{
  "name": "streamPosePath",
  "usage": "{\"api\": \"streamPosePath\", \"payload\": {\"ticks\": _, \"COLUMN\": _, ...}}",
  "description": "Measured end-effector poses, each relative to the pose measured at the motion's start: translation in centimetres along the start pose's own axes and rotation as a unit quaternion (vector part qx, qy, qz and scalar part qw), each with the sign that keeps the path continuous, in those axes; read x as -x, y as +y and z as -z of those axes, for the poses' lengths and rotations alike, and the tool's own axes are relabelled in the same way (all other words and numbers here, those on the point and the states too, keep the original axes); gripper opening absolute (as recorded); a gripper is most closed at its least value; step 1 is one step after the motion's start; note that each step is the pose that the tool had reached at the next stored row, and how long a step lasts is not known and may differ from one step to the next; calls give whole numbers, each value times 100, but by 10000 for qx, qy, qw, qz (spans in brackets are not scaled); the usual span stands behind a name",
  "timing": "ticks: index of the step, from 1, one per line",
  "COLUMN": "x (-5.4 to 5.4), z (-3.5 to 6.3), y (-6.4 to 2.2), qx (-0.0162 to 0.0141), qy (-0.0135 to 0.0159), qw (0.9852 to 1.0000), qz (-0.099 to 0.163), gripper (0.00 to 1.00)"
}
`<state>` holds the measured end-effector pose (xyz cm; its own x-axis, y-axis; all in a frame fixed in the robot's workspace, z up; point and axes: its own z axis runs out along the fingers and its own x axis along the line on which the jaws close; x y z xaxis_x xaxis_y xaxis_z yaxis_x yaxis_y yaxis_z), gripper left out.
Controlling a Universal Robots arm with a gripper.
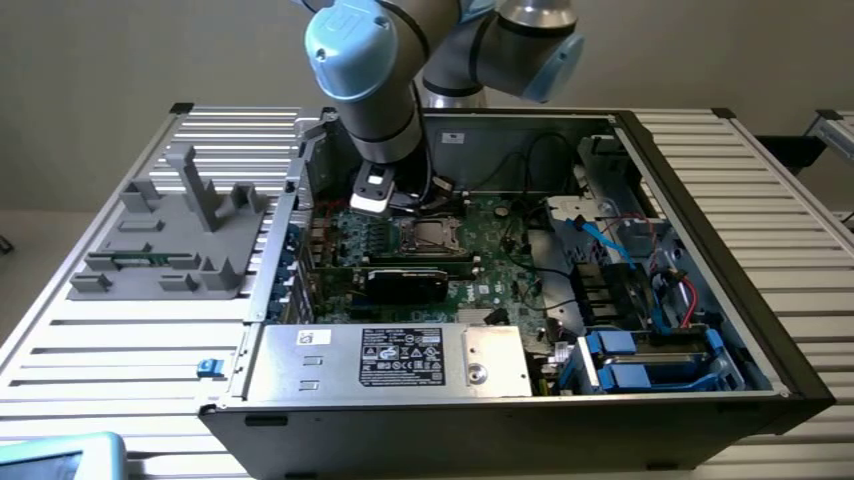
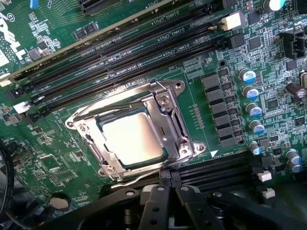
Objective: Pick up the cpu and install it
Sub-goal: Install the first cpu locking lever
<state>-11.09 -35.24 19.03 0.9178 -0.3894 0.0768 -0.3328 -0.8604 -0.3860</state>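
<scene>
Surface: a table [image 1: 120, 345] of pale ribbed slats carries an open computer case [image 1: 747, 330], lid off, interior facing up. Behind it, a plain beige wall [image 1: 160, 50].

On the slats at the exterior view's left, roughly 9 o'clock from the case, sits a grey plastic tray [image 1: 167, 235] with upright posts. A blue clip [image 1: 207, 368] lies at the case's near-left corner. At the frame's lower-left corner, part of a light blue object [image 1: 54, 458]; what it is cannot be told.

Inside the case: green motherboard [image 1: 501, 270] in the middle, a labelled metal power supply box [image 1: 387, 358] along the near edge, blue drive brackets [image 1: 627, 365] at about 4 o'clock, loose black and blue cables toward 2 o'clock.

The arm [image 1: 367, 85] reaches down from 12 o'clock. Its gripper [image 2: 165, 201] hangs just above the board beside the socket [image 2: 139, 127], jaws drawn together with nothing between them.

The cpu [image 2: 132, 139], silvery-beige top up, lies seated in the socket, inside the open metal frame. In the wrist view, 4 black memory slots [image 2: 129, 48] run along one side of the socket; a row of small blue-capped capacitors [image 2: 252, 108] stands on another.
</scene>
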Motion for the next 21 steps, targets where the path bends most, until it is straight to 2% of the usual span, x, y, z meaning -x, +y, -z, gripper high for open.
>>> {"api": "streamPosePath", "payload": {"ticks": 21, "x": -88, "z": -22, "y": -6, "qx": 21, "qy": 46, "qw": 9999, "qz": -96, "gripper": 11}}
